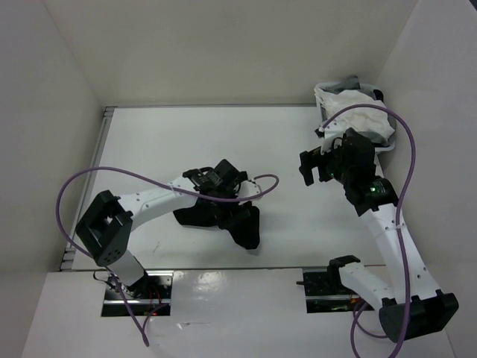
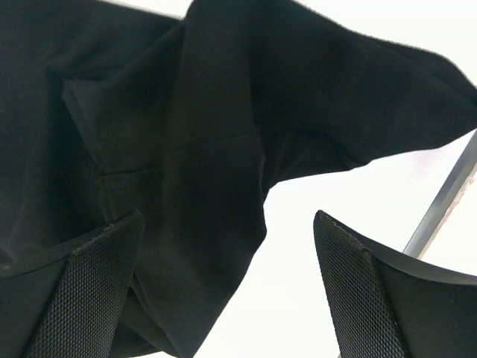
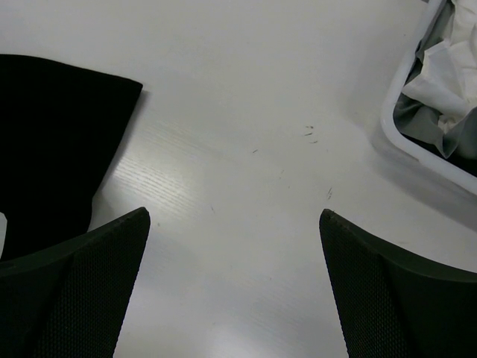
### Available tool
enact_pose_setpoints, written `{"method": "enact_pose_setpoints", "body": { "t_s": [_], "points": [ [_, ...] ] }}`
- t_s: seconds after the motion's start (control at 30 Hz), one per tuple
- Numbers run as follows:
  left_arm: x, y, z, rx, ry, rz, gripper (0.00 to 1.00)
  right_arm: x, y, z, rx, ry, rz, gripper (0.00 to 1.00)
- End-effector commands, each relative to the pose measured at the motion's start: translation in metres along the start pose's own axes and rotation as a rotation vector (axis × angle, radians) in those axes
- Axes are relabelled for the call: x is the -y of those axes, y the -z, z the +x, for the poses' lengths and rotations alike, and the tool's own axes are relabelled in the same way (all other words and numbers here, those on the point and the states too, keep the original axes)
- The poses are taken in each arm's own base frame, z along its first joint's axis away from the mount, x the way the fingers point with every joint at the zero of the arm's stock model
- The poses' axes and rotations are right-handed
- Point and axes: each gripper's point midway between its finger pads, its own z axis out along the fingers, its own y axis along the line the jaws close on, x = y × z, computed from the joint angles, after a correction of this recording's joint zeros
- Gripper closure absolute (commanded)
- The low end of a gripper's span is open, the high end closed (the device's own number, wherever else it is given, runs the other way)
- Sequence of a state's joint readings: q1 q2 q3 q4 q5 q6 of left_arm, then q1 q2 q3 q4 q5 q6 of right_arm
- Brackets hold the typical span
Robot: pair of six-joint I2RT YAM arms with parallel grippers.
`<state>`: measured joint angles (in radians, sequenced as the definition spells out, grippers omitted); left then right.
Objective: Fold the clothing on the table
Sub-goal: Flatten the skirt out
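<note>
The clothing (image 1: 227,218) lies in a crumpled black heap on the table (image 1: 171,142), a little left of the middle and towards the near edge, with one lobe pointing at the arm bases and other folds spreading left and right. The left arm reaches out from its base over the heap, and the left gripper (image 2: 229,224) hangs just above the fabric. Its wrist view shows the two fingers (image 2: 97,291) spread wide apart, with nothing between them but creased black cloth on one side and bare white table on the other. Whether the tips touch the fabric is hard to tell from either view. A dark strip runs along the right edge of that view, possibly the table's border. The right gripper (image 3: 235,216) is held over bare table to the right of the heap and well apart from it. Its jaws are also wide apart and hold nothing. In its wrist view a corner of the clothing sits at the far left. At the far right corner of the table stands a basket (image 3: 428,162) holding a white garment (image 3: 440,71) and a grey cloth (image 3: 425,130). A purple cable loops from each arm.
</note>
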<state>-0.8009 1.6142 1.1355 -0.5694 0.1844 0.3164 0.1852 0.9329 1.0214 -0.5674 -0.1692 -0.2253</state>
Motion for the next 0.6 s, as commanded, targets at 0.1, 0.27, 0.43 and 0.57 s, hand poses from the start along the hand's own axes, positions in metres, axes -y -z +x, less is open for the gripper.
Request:
{"method": "enact_pose_setpoints", "body": {
  "t_s": [0.1, 0.27, 0.43, 0.57],
  "points": [
    [-0.001, 0.0, -0.029, 0.068, -0.028, 0.041, 0.0, 0.002, -0.006, -0.007, 0.025, -0.014, 0.0, 0.02],
    [0.006, -0.025, -0.03, 0.044, 0.014, 0.139, 0.0, 0.002, -0.006, -0.007, 0.025, -0.014, 0.0, 0.02],
    [0.016, -0.042, -0.038, 0.023, 0.01, 0.204, 0.07, 0.002, -0.005, -0.004, 0.024, -0.014, 0.009, 0.02],
    [0.011, -0.043, -0.039, 0.021, 0.024, 0.176, 0.41, 0.002, -0.005, -0.004, 0.024, -0.014, 0.009, 0.02]
  ]
}}
